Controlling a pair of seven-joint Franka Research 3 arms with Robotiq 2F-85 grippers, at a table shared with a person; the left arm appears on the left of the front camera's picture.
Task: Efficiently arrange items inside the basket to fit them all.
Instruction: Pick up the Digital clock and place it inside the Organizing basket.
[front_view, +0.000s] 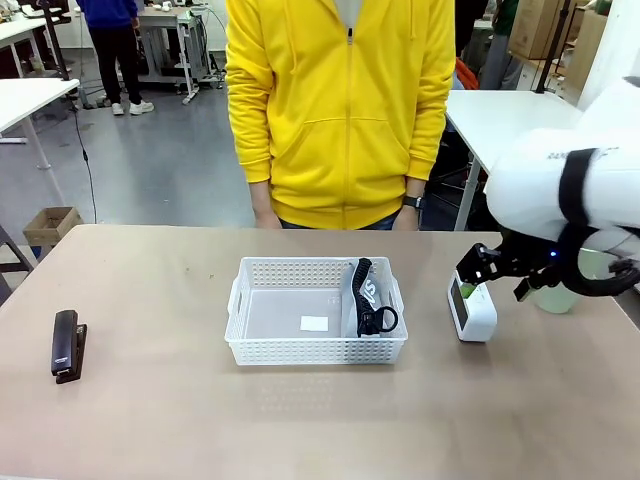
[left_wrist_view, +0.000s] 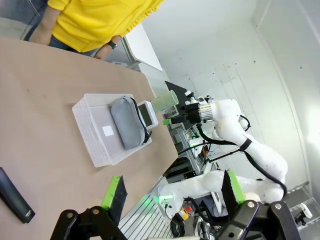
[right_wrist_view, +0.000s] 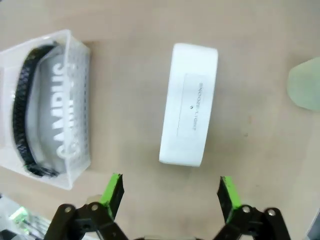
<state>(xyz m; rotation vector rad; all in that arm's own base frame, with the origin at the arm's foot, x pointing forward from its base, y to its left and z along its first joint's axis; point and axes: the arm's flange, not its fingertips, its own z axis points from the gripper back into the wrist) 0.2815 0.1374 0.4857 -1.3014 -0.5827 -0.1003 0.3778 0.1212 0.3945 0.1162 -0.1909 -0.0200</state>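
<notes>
The white lattice basket (front_view: 260, 345) stands mid-table, and the grey "CAMPUS" pouch (front_view: 368, 300) lies on edge along its right side. Just right of the basket stands the white boxy device (front_view: 472, 310). My right gripper (front_view: 487, 272) hovers over that device, open; in the right wrist view the device (right_wrist_view: 190, 102) lies just ahead of the spread gripper (right_wrist_view: 171, 192), with the pouch (right_wrist_view: 50, 110) and basket (right_wrist_view: 80, 65) to the left. The pale green cup (front_view: 555, 295) is behind the right arm. The dark stapler (front_view: 67, 345) lies far left. My left gripper (left_wrist_view: 173, 192) is open, high above the table.
A person in a yellow hoodie (front_view: 340, 110) stands at the far edge, hands down. A white label (front_view: 314, 323) lies on the basket floor. Bare tabletop (front_view: 160, 300) stretches between stapler and basket.
</notes>
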